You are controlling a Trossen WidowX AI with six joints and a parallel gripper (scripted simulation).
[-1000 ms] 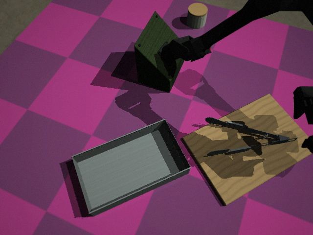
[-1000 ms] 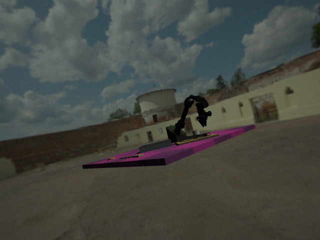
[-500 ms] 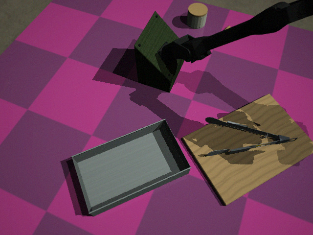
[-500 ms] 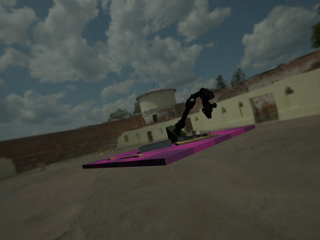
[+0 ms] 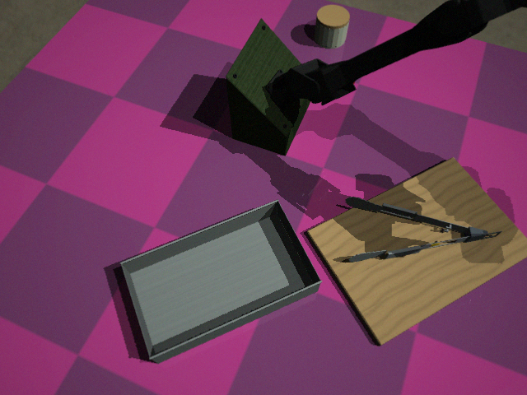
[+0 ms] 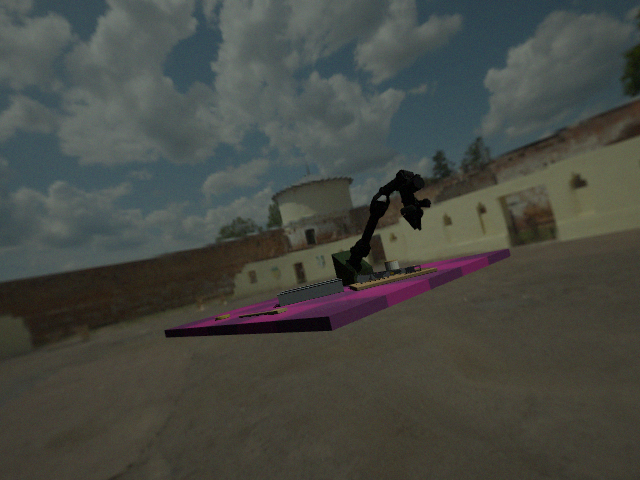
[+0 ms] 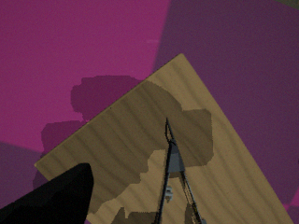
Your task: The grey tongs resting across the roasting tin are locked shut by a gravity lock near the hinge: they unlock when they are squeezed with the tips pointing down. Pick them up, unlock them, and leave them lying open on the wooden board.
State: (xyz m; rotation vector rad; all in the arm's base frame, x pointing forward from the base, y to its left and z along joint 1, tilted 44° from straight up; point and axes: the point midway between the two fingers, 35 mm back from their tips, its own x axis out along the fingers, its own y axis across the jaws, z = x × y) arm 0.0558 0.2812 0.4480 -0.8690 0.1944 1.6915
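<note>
The grey tongs (image 5: 475, 233) (image 7: 175, 161) lie spread in a V on the wooden board (image 5: 383, 314) (image 7: 252, 168). Their hinge end and pull ring are towards the right of the board in the top view, and the two tips point towards the tin. The upper arm's tip reaches slightly over the board's edge; the other arm lies within it. The grey roasting tin (image 5: 208, 281) (image 6: 310, 292) stands beside the board and is empty. My gripper (image 6: 417, 227) is open and empty, high above the table and clear of the tongs. One dark finger shows at the wrist view's lower left.
The green wedge-shaped block (image 5: 263, 67) stands behind the tin at the arm's base. A ribbed pot with a tan top (image 5: 332, 27) stands at the back. Small flat yellowish pieces (image 6: 222, 317) lie near the table's front edge. The arm's shadow crosses the board.
</note>
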